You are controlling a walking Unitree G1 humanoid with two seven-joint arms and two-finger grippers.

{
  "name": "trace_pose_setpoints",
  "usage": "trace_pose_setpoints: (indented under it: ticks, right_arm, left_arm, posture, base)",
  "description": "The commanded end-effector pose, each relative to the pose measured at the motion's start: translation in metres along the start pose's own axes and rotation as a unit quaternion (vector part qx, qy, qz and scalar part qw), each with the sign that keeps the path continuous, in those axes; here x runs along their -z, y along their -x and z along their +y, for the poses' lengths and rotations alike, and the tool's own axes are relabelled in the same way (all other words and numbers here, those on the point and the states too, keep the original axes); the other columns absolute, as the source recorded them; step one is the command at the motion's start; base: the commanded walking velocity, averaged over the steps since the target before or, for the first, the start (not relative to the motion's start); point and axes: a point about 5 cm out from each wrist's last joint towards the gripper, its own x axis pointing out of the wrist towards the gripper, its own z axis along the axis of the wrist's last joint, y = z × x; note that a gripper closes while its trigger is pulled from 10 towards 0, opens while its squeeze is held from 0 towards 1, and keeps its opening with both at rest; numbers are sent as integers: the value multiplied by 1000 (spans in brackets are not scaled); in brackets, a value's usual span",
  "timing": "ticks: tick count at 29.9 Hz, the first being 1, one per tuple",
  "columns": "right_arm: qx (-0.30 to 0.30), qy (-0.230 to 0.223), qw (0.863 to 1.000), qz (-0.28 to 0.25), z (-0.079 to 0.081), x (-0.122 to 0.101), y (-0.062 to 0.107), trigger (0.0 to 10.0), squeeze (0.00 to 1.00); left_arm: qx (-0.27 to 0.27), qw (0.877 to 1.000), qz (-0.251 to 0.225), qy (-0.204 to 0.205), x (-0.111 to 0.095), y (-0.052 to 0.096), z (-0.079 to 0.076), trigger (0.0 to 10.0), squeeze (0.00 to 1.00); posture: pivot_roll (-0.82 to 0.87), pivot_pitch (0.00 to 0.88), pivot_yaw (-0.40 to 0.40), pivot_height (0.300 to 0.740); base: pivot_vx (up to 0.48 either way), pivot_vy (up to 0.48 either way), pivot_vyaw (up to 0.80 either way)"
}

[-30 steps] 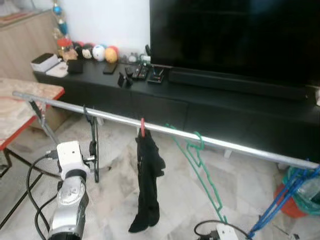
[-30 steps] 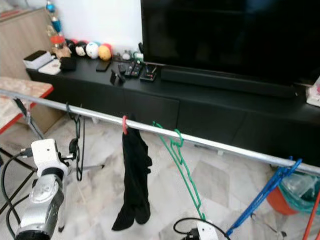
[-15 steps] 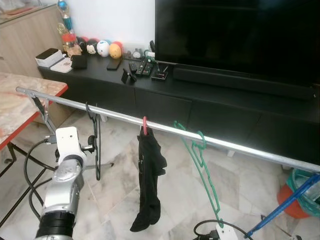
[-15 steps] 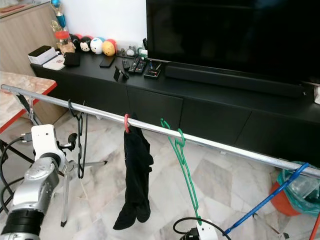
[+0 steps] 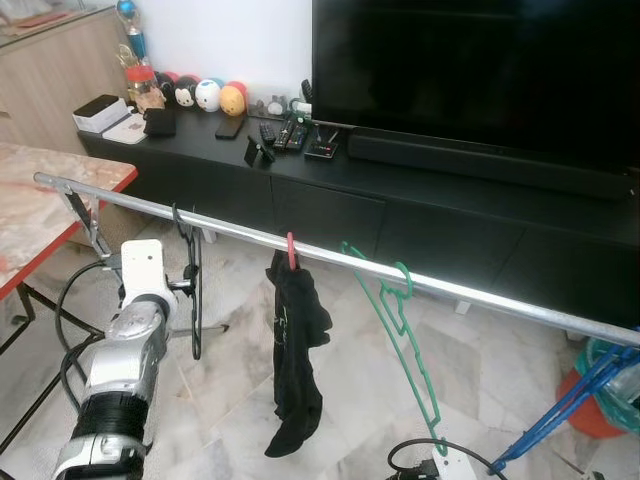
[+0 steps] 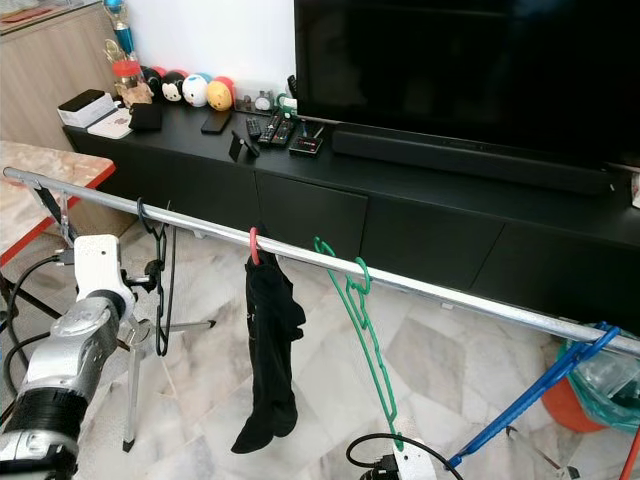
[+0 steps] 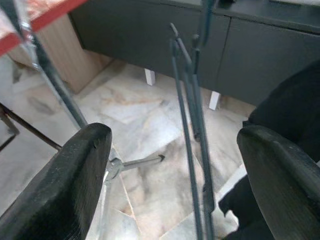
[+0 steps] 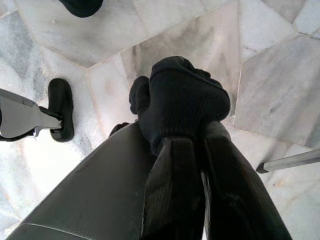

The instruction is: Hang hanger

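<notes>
My left gripper (image 7: 172, 165) is spread wide, both fat matte black rubber fingers (image 7: 75, 185) apart with nothing clamped. Between them, a bit further out, hangs the thin black wire hanger (image 5: 190, 290), its hook over the long shiny silver metal rail (image 5: 330, 258). From the head view my left gripper sits just beside that hanger, at its left edge; contact can't be told. Silver ribbed left arm (image 5: 115, 385) with white wrist box and black cables runs down-left.

My right gripper (image 8: 192, 135) is closed on a small black knitted sock (image 8: 182, 100), ribbed fabric bunched at the fingertips, over pale veined marble floor tiles (image 8: 270, 95).

Along the rail rightward from the black hanger: a red plastic hook (image 5: 290, 250) carrying a limp black cloth garment (image 5: 295, 370), then a slim green plastic hanger (image 5: 405, 350) hanging tilted, then a blue plastic hanger (image 5: 555, 425) leaning at the far right end. Rail stands on grey metal legs (image 6: 130, 395).

Behind it: a long low matte black TV cabinet (image 5: 420, 220), with a big black flat TV screen (image 5: 470, 70), round colourful plush toys (image 5: 205, 95), remotes (image 5: 285, 133) and a white box (image 5: 100, 113). Far right: a teal plastic bag (image 6: 605, 385) in a red-orange round bin (image 6: 558, 400); contents unclear. Left edge: a marble-top table with red rim (image 5: 50, 215).
</notes>
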Motion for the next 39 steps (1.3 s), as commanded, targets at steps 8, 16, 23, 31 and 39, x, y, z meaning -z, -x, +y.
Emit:
trace_pose_setpoints:
  ticks: [8, 16, 23, 31, 39]
  right_arm:
    - [4, 4, 1000, -1, -5, 1, 1, 10000, 0]
    - [2, 15, 1000, 3, -6, 3, 1, 10000, 0]
    - [2, 21, 1000, 4, -9, 3, 2, 10000, 0]
    - [-1, 33, 999, 4, -10, 3, 2, 10000, 0]
    - [1, 24, 1000, 1, -11, 3, 2, 10000, 0]
  left_arm:
    - [-35, 999, 15, 0, -7, -17, -8, 10000, 0]
    - [-28, 999, 16, 6, -7, -23, -18, 10000, 0]
    - [-22, 1000, 7, -6, -8, -25, -24, 0, 0]
    - [-23, 1000, 3, -21, -4, -26, -25, 0, 0]
    - [-35, 999, -3, -21, -3, -26, -24, 0, 0]
  posture:
    - [-48, 0, -11, 740]
    - [-64, 0, -14, 740]
    - [-68, 0, -19, 740]
    - [-74, 0, -19, 740]
    - [-83, 0, -23, 740]
  base:
    - [0, 0, 0]
    - [0, 0, 0]
    - [0, 0, 0]
    - [0, 0, 0]
    - [0, 0, 0]
